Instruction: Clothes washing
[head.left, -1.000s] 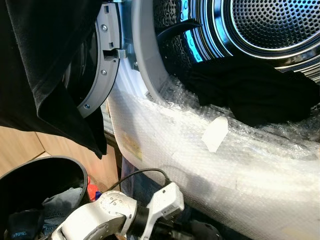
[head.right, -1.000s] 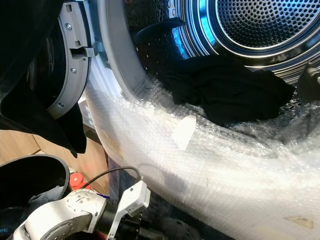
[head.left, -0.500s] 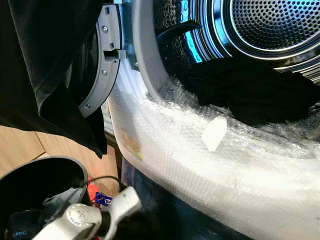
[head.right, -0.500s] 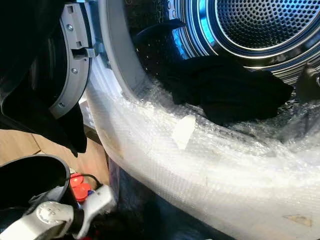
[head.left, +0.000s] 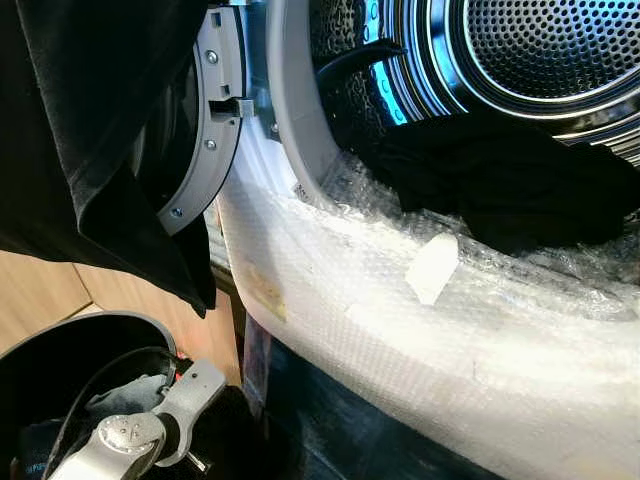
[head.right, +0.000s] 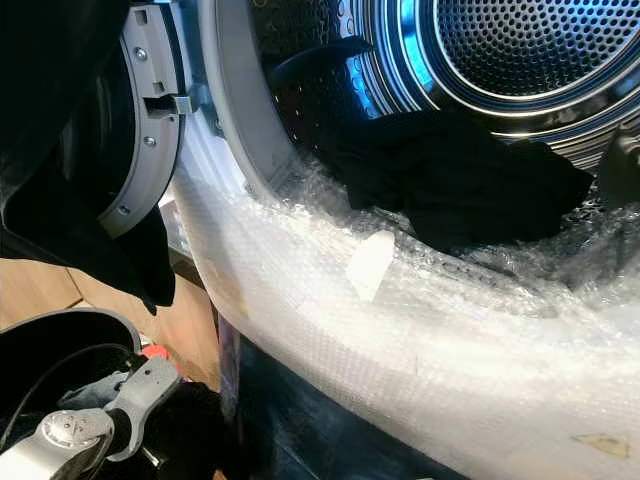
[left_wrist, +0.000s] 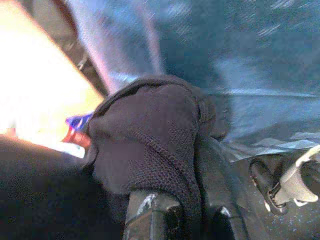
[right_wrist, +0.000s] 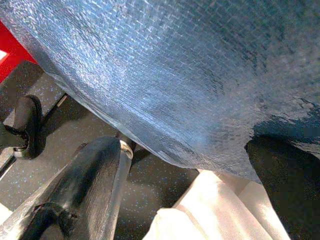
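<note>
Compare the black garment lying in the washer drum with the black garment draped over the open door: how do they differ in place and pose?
The black garment in the drum lies bunched low at the drum mouth, resting on the bubble wrap over the rim. The black garment on the door hangs spread in long folds, covering part of the grey door ring, its corner dangling above the black basket. Both are plain black cloth, and no gripper touches either.
</note>
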